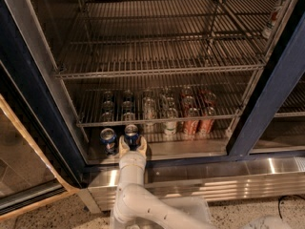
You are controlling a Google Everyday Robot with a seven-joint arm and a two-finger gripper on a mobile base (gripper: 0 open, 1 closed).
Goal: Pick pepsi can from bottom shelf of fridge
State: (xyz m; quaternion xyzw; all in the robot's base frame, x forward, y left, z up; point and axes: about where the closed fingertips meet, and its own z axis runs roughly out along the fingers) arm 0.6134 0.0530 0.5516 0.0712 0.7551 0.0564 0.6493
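The fridge (267, 109) stands open, with a dark blue frame and wire racks. Two dark-blue cans stand at the left front of the silvery bottom shelf (190, 149). The pepsi can (131, 133) is the right one; its twin (108, 139) stands just to its left. My gripper (132, 145) reaches in from below on its white arm and sits right at the pepsi can, with the can's lower part hidden behind it. The can stands upright on the shelf.
The bottom shelf, under the wire rack (157, 116), also holds several silver, white and red cans. The upper racks (157, 61) are bare. A steel kick plate (214, 178) runs below the shelf. An open glass door (24, 142) is at the left.
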